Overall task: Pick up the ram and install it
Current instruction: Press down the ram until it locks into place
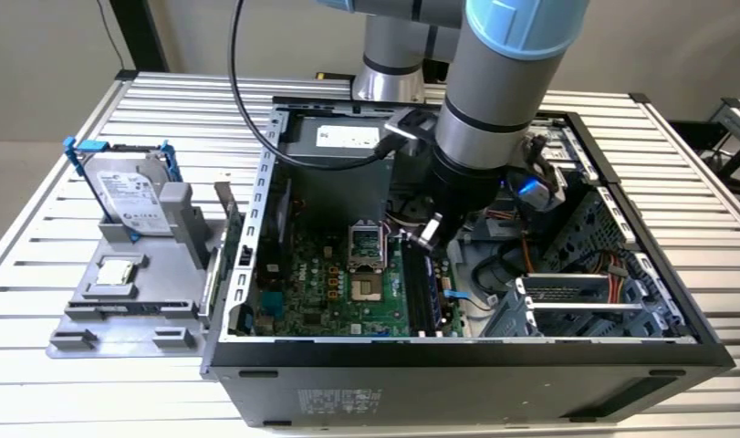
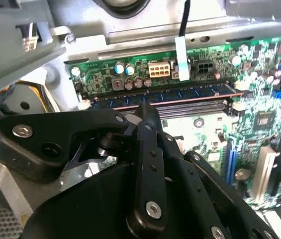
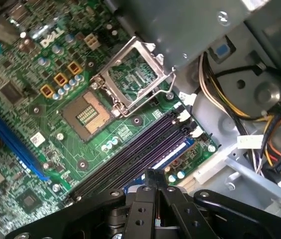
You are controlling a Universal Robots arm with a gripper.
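The ram (image 2: pixel 165 94) lies along the outermost slot (image 3: pixel 130 164) on the motherboard (image 1: pixel 333 283), blue edge showing in both wrist views. The pincer (image 2: pixel 147 112), pressed together and empty, hovers just above it: seating stage, I judge. Whether the end latches (image 2: pixel 238 105) have caught is hard to tell; the pincer's body hides the near board.

Grey arm (image 1: pixel 497 100), light-blue joint caps, black screw-studded pincer (image 2: pixel 147 117)

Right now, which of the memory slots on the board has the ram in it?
The outermost slot, at the edge of the motherboard: the ram stands in it as a blue strip, while the dark slots beside it are bare.
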